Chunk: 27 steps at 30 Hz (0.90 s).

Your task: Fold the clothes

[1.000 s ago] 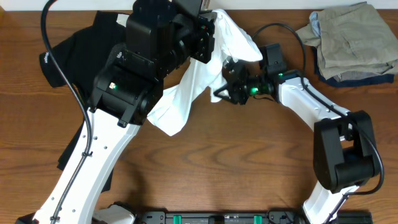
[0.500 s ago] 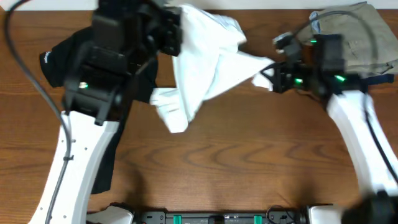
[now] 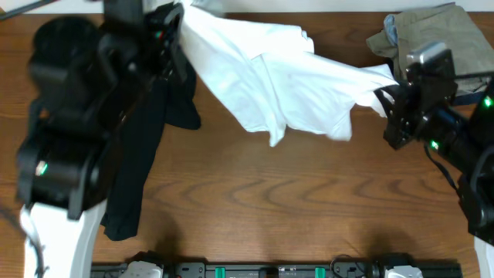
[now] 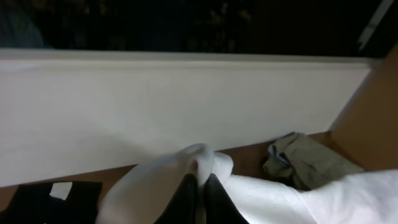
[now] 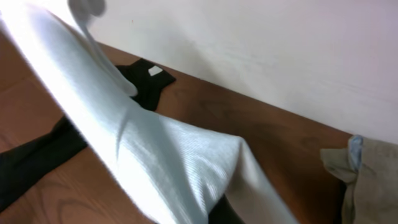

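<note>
Overhead, the white T-shirt (image 3: pixel 270 85) hangs stretched in the air between the two grippers, its long axis running crosswise from the left gripper (image 3: pixel 176 27) to the right gripper (image 3: pixel 388 91) and slanting a little toward the near side at the right end. A loose fold sags out of the middle of the span, pointing away from both pincers toward the near edge of the table (image 3: pixel 247 208).

Left wrist view: the left gripper (image 4: pixel 200 185) has its dark fingers pressed together with a bunched edge of the white T-shirt (image 4: pixel 155 186) pinched between them – no gap shows.

The right gripper grips the opposite corner; seen from above, the cloth ends right at its fingertips and pulls taut from there. In the right wrist view the white T-shirt (image 5: pixel 143 143) drapes over the fingers and hides all but a dark fingertip at the bottom edge.

Below and beside the left gripper, the black shirt (image 3: pixel 143 147) lies spread on the table, its length running from far to near. Just behind the right gripper sits the khaki-and-navy stack (image 3: pixel 432 38) – apart from the white cloth
</note>
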Each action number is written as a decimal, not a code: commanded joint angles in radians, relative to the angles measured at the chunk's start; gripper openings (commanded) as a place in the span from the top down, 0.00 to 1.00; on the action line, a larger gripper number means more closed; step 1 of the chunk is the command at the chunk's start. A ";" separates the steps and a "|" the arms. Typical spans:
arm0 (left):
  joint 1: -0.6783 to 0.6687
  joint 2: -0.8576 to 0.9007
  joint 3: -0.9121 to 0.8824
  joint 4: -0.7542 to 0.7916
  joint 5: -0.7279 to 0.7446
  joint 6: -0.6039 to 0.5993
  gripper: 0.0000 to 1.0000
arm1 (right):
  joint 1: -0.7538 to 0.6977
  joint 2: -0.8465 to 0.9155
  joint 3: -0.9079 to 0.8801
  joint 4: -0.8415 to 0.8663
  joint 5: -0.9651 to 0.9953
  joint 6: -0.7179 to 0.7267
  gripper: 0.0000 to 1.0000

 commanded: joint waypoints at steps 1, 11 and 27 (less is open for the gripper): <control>0.011 -0.021 0.013 -0.024 -0.015 -0.002 0.94 | -0.001 0.025 0.011 -0.013 0.052 -0.001 0.99; 0.011 0.120 0.013 -0.158 -0.047 0.016 0.94 | -0.001 0.199 0.010 -0.048 0.052 -0.001 0.99; 0.014 0.437 0.013 -0.117 -0.176 0.031 0.94 | 0.001 0.658 0.010 0.129 0.051 0.016 0.99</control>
